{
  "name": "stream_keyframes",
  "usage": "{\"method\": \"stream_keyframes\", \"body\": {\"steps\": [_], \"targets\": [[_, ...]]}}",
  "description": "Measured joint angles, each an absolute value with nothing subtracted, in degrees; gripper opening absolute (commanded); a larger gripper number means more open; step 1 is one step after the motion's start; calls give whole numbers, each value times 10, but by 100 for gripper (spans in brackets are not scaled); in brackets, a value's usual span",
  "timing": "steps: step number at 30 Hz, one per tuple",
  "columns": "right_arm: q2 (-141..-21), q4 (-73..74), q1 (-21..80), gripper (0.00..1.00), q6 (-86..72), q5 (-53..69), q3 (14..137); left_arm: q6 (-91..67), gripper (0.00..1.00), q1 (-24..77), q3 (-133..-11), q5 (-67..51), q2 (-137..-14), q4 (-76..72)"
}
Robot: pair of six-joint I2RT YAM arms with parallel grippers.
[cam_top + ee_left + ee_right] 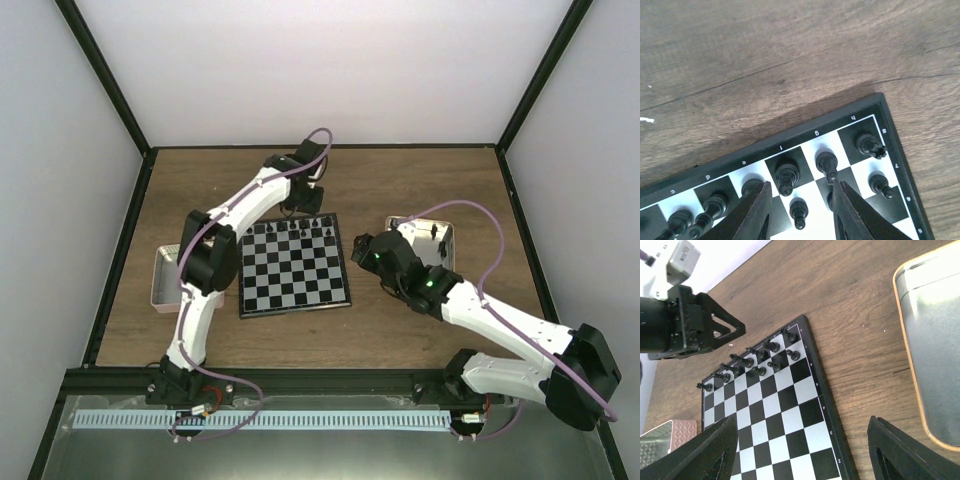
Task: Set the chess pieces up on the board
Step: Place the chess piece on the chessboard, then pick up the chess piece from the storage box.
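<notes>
The left gripper (pixel 801 195) stands parted around a pawn (pixel 799 214) on the board (pixel 790 137), gripping nothing, likely leaving it seated, while the right gripper (pixel 802 422) hangs wide and empty.

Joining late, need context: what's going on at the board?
The left gripper hangs over the far edge of the chessboard. Its fingers stand apart on either side of a black pawn in the second row, not touching it. More black chess pieces stand along the far two rows. The right gripper is open and empty by the board's right edge.
</notes>
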State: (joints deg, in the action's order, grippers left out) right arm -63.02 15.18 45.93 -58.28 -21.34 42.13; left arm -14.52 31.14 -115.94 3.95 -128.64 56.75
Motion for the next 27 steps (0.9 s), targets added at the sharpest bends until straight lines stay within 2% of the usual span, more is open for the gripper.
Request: {"method": "stream_keyframes", "body": {"steps": [6,9,13,18,22,27], "targets": [[-634,178,438,66,-547,-233,449,-146,40,311,-1124,55,-1214,545],[-641,190,387,63,-517,-234,462,-148,40,311,-1038,63,-1128,501],[-659,213,307,54,-466,-234,474,-147,43,310,-891,77,-984,432],[-714,242,217,45,-408,-232,488,-135,52,305,-766,124,-842,359],[-772,252,178,30,-378,-235,491,-128,59,302,-703,150,-764,307],[-861,272,147,28,-365,-248,518,-120,60,301,-665,155,-720,266]]}}
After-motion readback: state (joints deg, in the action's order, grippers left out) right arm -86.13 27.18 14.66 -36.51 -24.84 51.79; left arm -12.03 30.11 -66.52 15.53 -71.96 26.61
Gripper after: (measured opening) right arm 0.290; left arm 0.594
